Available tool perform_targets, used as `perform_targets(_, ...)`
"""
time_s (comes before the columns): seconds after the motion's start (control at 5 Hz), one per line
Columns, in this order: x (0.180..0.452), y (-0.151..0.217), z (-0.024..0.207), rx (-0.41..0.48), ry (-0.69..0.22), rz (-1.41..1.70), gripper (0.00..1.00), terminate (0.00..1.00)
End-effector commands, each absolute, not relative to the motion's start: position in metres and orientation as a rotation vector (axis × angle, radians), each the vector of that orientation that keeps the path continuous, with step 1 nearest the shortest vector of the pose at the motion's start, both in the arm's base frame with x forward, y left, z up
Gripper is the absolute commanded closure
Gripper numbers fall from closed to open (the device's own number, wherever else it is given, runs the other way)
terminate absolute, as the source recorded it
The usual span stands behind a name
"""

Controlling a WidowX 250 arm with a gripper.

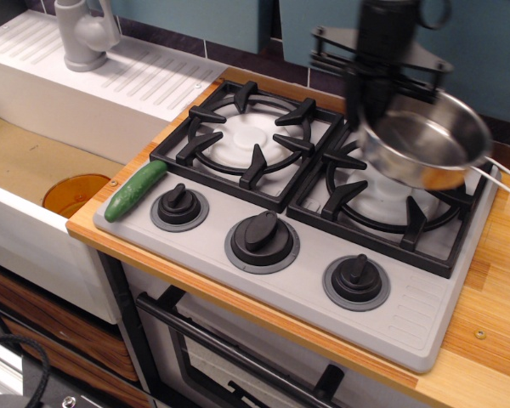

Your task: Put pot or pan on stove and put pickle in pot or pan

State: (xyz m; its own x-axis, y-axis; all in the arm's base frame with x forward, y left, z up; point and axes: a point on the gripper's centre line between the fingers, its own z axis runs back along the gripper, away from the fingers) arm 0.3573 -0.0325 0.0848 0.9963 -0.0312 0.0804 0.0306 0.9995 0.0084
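Steel pan gripped by gripper above stove, handle pointing right, pickle lying diagonally.

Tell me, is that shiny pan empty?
Empty: the pan shows only bare steel inside; the pickle lies at the stove's left edge.

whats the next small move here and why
Probably lower the pan straight down onto the right burner grate. The end effector holds it by the rim, lifted and tilted above that grate, and blurred. The pickle lies at the stove's left edge, so seating the pan comes first.
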Motion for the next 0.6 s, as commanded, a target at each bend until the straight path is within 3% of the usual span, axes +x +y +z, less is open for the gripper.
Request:
perform_targets(0.0, 0.359, 0.008, 0.111, 0.025, -0.183, -0.075, 1.00, 0.00)
perform_targets(0.4, 0.359, 0.047, 0.110, 0.024, -0.193, -0.114, 1.00, 0.00)
